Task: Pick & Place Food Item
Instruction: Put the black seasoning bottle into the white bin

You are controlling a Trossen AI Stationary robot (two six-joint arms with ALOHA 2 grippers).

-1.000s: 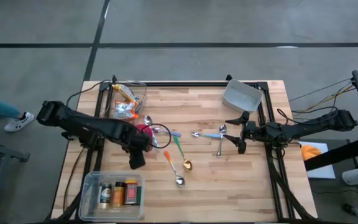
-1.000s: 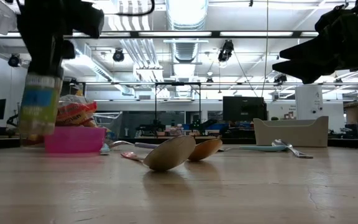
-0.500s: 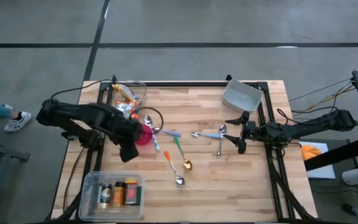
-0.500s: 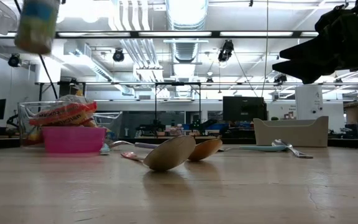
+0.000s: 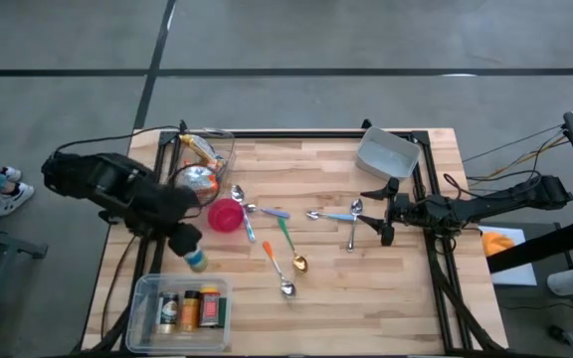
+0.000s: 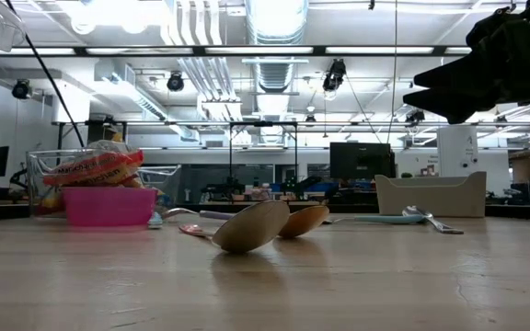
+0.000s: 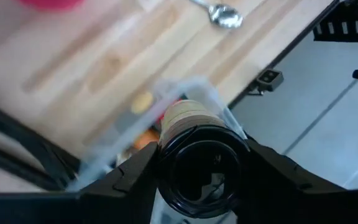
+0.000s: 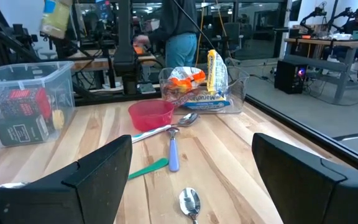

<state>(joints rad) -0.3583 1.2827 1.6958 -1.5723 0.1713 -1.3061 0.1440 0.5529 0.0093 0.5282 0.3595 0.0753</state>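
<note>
My left gripper point(image 5: 188, 246) is shut on a small bottle point(image 5: 196, 262) with a black cap and a yellow-green label. It hangs high above the table's near left part, just beyond a clear bin point(image 5: 147, 286) that holds several jars. The left wrist view looks down on the black cap point(image 7: 201, 171) with the bin point(image 7: 166, 93) below it. In the right wrist view the bottle point(image 8: 56, 15) hangs high in the air. My right gripper point(image 5: 386, 214) waits open at the table's right side, level, with nothing between its fingers. My left gripper pinches the bottle's upper end, at the black cap point(image 7: 166, 163), between its two fingers, one on each side. The fingers come from above, slanting down. The bottle hangs below them, tilted, lifted clear of the table, its lower end point(image 5: 197, 265) toward the bin.
A pink bowl point(image 5: 226, 214) stands left of centre. A clear container point(image 5: 207, 159) of snack packets is at the far left. Several spoons point(image 5: 291, 261) lie mid-table, and a grey tray point(image 5: 386, 151) sits at the far right.
My left gripper has risen steeply with the bottle, from low over the table beside the pink bowl to well above the low view. It has drawn toward the table's left edge and rolled about its own axis. The bottle is lifted clear.
</note>
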